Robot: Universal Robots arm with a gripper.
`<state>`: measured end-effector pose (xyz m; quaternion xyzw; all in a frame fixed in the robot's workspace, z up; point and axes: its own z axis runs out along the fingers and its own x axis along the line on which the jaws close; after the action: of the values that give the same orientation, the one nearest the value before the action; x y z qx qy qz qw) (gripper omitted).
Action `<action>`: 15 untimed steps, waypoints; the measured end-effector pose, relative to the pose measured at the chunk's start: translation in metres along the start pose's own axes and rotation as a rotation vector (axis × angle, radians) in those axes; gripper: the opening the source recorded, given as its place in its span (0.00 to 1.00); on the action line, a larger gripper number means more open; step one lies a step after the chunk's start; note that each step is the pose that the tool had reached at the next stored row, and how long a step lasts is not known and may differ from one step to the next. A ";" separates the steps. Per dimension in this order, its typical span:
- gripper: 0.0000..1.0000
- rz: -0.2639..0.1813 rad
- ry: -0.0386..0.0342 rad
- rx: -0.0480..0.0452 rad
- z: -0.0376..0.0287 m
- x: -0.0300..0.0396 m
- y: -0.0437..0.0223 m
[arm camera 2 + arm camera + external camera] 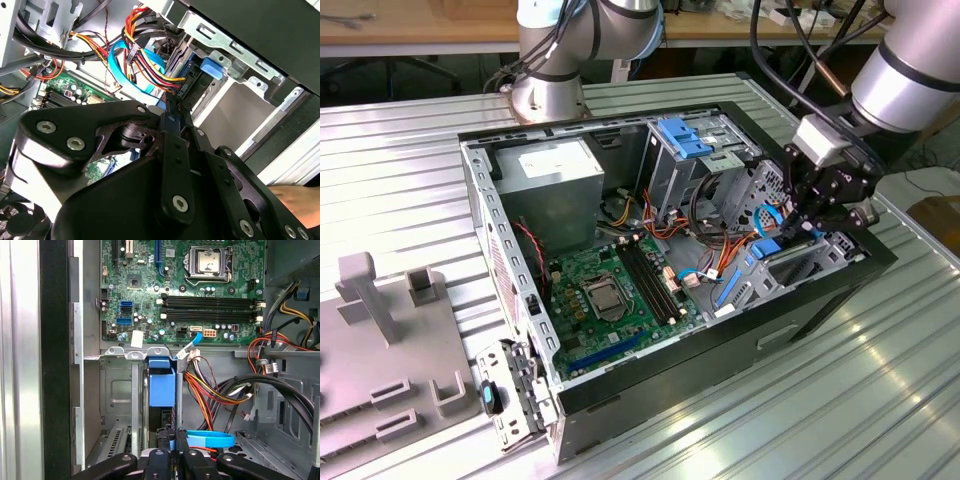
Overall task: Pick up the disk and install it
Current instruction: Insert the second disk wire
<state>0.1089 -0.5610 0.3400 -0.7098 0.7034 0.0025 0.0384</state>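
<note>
The black two-fingered gripper (817,205) is reaching into the open black computer case (740,330), clenching the dark, blue-railed disk (161,390) edge-on and holding it still at the case's grey metal drive cage (120,390). I judge it should be keeping the rails square to the cage, clear of the bundled wires (210,390) beside it.

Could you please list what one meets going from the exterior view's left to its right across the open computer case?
Grey power supply box → green motherboard → drive cage with blue tabs → pincer, reaching into the case's right end.
</note>
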 end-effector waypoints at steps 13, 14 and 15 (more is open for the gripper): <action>0.16 0.000 -0.0007 0.0000 -0.0001 0.0040 0.0000; 0.16 0.000 -0.0006 0.0000 -0.0002 0.0049 0.0000; 0.16 0.000 -0.0006 0.0000 -0.0003 0.0055 0.0000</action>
<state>0.1089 -0.5666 0.3400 -0.7098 0.7033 0.0027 0.0386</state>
